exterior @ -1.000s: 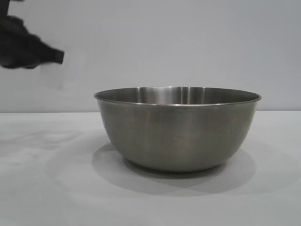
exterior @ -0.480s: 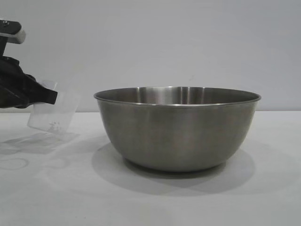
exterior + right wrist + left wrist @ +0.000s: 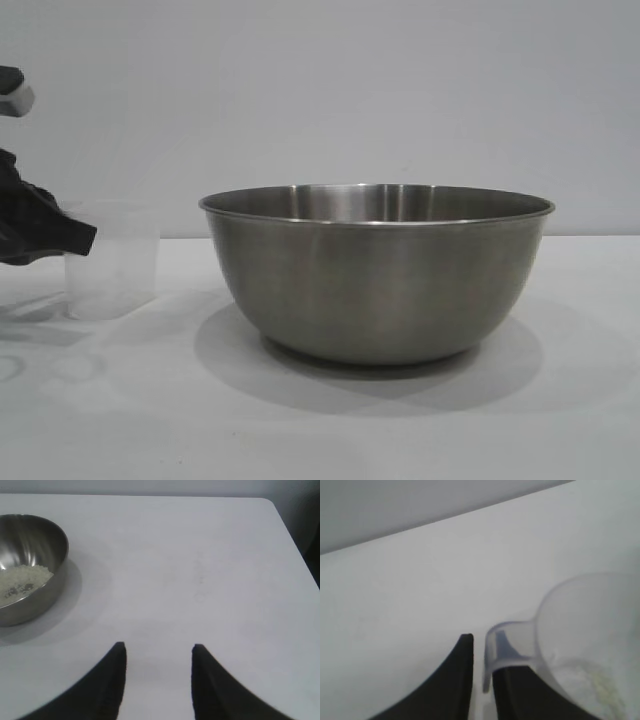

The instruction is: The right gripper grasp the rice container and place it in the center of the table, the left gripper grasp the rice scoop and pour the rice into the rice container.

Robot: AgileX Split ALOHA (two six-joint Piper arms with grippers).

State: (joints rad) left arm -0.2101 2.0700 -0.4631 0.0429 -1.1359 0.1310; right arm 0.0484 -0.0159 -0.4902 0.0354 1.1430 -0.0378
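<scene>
Since earlier, my left claw lowered the scoop upright beside the bowl, fingers loosening around its handle; the right claw stands apart.

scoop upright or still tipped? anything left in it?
Upright: the rice scoop stands on the table by the left gripper. Nearly empty, only a faint residue inside; the rice lies in the rice container.

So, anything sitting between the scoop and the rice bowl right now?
Nothing: in the exterior view only bare white table separates the upright rice scoop from the rice container.
</scene>
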